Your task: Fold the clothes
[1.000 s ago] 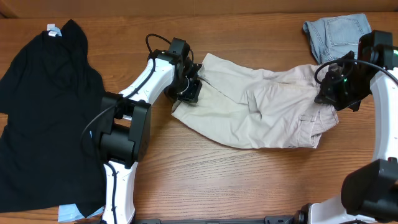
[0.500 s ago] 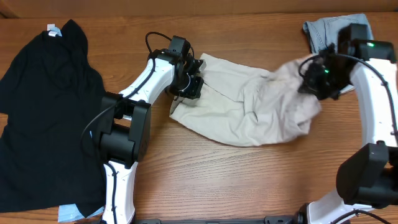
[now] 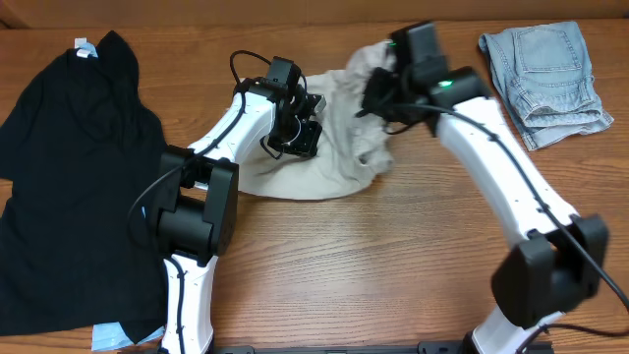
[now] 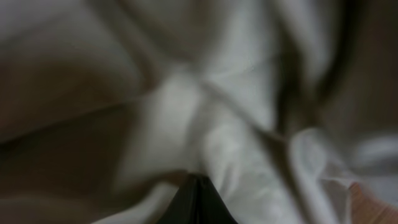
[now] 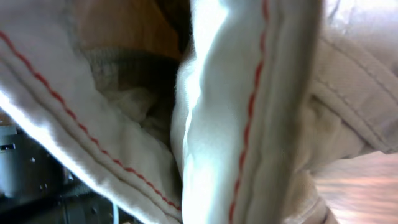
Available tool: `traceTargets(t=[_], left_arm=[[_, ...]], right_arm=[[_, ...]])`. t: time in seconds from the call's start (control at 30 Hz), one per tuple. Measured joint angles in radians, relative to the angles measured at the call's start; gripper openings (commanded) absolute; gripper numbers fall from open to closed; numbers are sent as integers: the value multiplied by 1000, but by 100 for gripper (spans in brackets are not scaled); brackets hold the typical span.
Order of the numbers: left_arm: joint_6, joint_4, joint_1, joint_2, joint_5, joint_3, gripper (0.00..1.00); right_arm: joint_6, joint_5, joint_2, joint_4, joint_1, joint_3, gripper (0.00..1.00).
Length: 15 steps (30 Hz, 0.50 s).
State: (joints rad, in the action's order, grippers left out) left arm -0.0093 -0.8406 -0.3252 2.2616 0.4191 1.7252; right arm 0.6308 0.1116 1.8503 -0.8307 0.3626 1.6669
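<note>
The cream-beige shorts (image 3: 329, 157) lie bunched at the table's middle back, their right part lifted and folded over to the left. My right gripper (image 3: 378, 93) is shut on the shorts' raised end, whose red-stitched seams (image 5: 249, 112) fill the right wrist view. My left gripper (image 3: 295, 133) is shut on the shorts' middle near the table; cream cloth (image 4: 186, 118) fills the left wrist view, with the closed dark fingertips (image 4: 198, 202) at the bottom. The black top (image 3: 79, 167) lies spread at the left. The light-blue denim shorts (image 3: 541, 69) lie at the back right.
A pale blue scrap (image 3: 113, 337) shows at the black top's front edge. Bare wooden table (image 3: 393, 265) runs along the front and right.
My right gripper has carried the shorts' right end far to the left, over the rest of the shorts. The left gripper has stayed in place.
</note>
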Motion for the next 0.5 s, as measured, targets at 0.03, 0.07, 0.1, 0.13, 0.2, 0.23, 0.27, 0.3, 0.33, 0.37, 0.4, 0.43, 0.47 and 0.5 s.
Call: traceTargets(t=[0.03, 0.07, 0.1, 0.13, 0.2, 0.23, 0.27, 0.3, 0.33, 0.37, 0.4, 0.43, 0.47, 0.5], left_arm=[[0, 0, 0, 0, 0, 0, 4], [0, 0, 0, 0, 0, 0, 4], [0, -2, 0, 0, 0, 0, 4], [0, -6, 1, 0, 0, 0, 4], [-5, -31, 7, 0, 0, 1, 4], [-11, -50, 12, 0, 1, 3, 4], [-16, -73, 19, 0, 1, 6, 4], [-19, -102, 29, 0, 2, 16, 4], [-23, -124, 40, 0, 2, 24, 4], [-31, -153, 54, 0, 4, 42, 4], [-38, -174, 71, 0, 5, 60, 4], [-44, -192, 90, 0, 13, 86, 4], [-46, -198, 111, 0, 23, 113, 4], [-48, -197, 130, 0, 34, 135, 4]], right_arm=[[13, -8, 23, 24, 21, 2, 4], [19, -12, 35, 32, 32, 3, 4], [24, -16, 52, 36, 43, 3, 4], [29, -18, 63, 32, 48, 3, 4], [34, -24, 74, 10, 47, 3, 4], [33, -23, 74, -2, 43, 3, 4], [26, -18, 72, -20, 34, 3, 4], [12, -6, 71, -45, 19, 5, 4], [0, 4, 69, -63, 6, 7, 4], [-16, 21, 69, -100, -14, 11, 4], [-43, 40, 69, -151, -40, 18, 4], [-73, 66, 69, -212, -71, 27, 4], [-101, 85, 69, -260, -104, 36, 4], [-132, 103, 69, -311, -137, 44, 4]])
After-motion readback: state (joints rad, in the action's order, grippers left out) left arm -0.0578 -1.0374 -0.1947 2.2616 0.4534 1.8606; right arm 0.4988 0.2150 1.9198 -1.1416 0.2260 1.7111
